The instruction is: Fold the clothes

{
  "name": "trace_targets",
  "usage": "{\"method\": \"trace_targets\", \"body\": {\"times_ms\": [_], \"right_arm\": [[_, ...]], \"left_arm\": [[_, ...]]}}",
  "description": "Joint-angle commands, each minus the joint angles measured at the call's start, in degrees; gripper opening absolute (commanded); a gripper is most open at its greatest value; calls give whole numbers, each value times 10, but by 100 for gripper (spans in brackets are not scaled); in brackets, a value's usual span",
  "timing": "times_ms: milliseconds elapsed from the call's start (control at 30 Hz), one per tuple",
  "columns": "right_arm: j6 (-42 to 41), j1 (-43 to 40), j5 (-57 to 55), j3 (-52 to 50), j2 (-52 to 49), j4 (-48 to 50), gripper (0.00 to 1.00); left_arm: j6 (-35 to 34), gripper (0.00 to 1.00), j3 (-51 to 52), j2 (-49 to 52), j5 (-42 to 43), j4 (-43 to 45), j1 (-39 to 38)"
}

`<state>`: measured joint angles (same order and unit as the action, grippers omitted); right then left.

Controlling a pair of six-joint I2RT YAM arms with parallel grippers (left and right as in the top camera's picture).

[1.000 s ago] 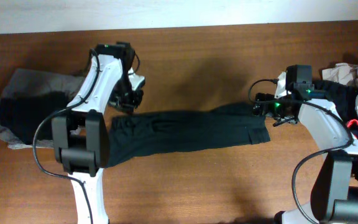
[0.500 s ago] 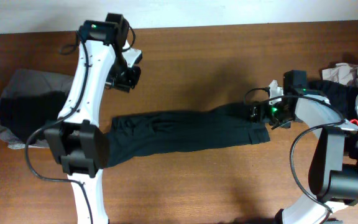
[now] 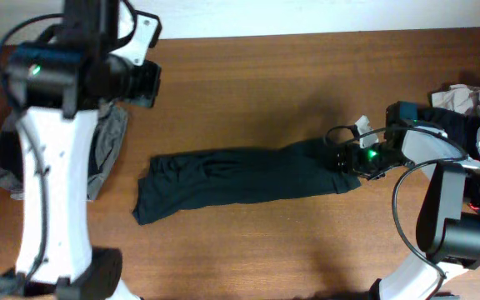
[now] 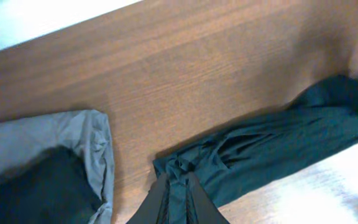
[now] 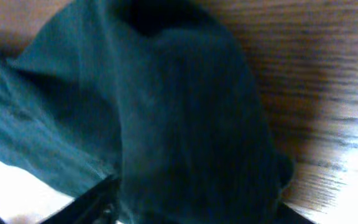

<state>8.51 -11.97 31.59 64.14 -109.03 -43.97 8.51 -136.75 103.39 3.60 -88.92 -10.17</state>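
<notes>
Overhead: the black T-shirt (image 3: 248,179) lies as a long band across the middle of the desk (image 3: 265,75). My right gripper (image 3: 348,158) is at its right-edge end, and my left gripper (image 3: 142,81) is high over the far-left corner.

Left wrist: that gripper carries nothing; I can't tell its opening.

Right wrist: cloth fills the frame, so I can't tell whether it's clamped.

I judge we're mid-fold. Next, the right end needs grasping.

Under the jaws of the left gripper (image 4: 178,199), the dark garment (image 4: 260,146) is lying across the table (image 4: 197,74); ahead of them bare wood is stretching open to the far edge. Left of them, a grey and black pile (image 4: 48,168) is taking up room. That garment is crowding the jaws of the right gripper (image 3: 346,160), bare wood is showing beside them, and a heap of clothes (image 3: 473,96) is sitting behind.
</notes>
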Motion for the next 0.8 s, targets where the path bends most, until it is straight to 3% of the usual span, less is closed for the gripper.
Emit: {"method": "trace_targets", "body": {"times_ms": [0,167,300,500,767], "right_arm": [[-14,3,10,-10,-14,4,50],[-17,2,15,-10,-14,14,31],[-22,2,38,-2,-10,12,4],[-60,-1,42,54,25,-52,4],[-99,-50,-133,194,70,-217,4]], "left_arm": [[-3,10,-5,-25,-4,-11,-2],[-3,10,-5,-40,-4,-18,-2],[-3,11,-5,-48,-4,-18,-2],[-3,11,-5,-50,-19,-21,-2],[-3,11,-5,-50,-19,-21,-2]]}}
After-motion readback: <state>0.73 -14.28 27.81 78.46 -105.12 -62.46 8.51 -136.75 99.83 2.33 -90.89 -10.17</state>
